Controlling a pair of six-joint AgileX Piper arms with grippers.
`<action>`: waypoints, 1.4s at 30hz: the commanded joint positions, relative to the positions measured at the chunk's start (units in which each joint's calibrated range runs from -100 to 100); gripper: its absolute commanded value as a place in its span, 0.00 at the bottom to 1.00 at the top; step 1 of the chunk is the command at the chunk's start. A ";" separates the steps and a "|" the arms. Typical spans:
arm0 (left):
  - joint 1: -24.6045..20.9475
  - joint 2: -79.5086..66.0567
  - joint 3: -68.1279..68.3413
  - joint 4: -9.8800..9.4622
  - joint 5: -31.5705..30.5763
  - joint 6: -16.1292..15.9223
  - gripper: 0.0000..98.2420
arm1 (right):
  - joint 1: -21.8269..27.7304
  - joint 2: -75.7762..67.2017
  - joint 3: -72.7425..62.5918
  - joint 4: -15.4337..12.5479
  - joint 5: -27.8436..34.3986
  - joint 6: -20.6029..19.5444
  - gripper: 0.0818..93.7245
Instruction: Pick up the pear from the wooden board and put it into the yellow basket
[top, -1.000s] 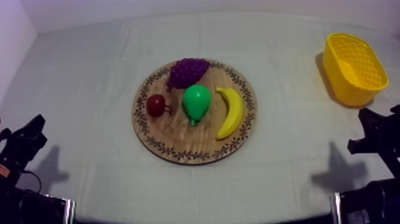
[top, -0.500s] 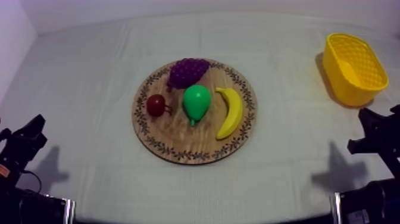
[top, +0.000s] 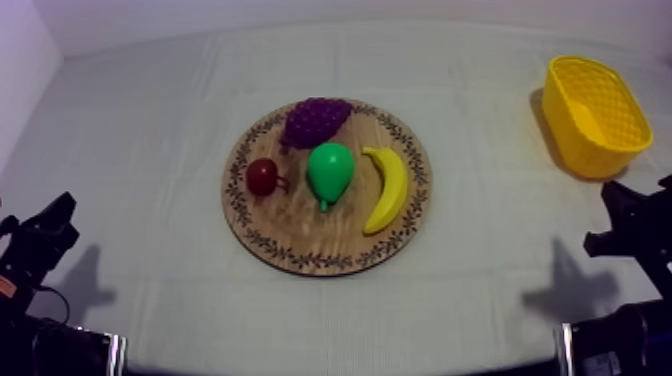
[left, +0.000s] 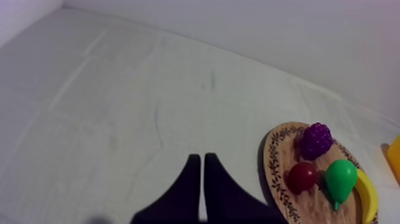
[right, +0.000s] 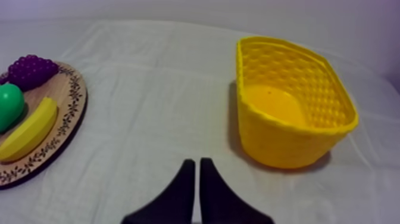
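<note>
Top view, and your pear (top: 330, 172) lies mid-way on the wooden board (top: 300, 252), grapes (top: 316, 120) behind it, banana (top: 388, 188) and small red fruit (top: 263, 176) either side. The yellow basket (top: 595, 115) stands well apart. Your left gripper (left: 199, 158) is pressed together on nothing, and your right gripper (right: 194, 162) likewise, near the basket.

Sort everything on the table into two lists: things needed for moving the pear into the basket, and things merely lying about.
Needed: pear, wooden board, yellow basket.
Lying about: grapes, banana, small red fruit.
</note>
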 joint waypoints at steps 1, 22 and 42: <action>0.01 0.00 0.02 -0.02 0.01 0.02 0.00 | -0.39 -0.04 -0.11 0.69 1.03 -1.18 0.00; 0.01 0.00 0.02 -0.02 0.01 0.01 0.00 | -12.12 29.24 -35.73 6.65 10.64 -12.97 0.01; 0.01 0.00 0.02 -0.02 0.01 0.02 0.00 | -26.87 64.98 -74.04 4.10 25.27 -20.00 0.01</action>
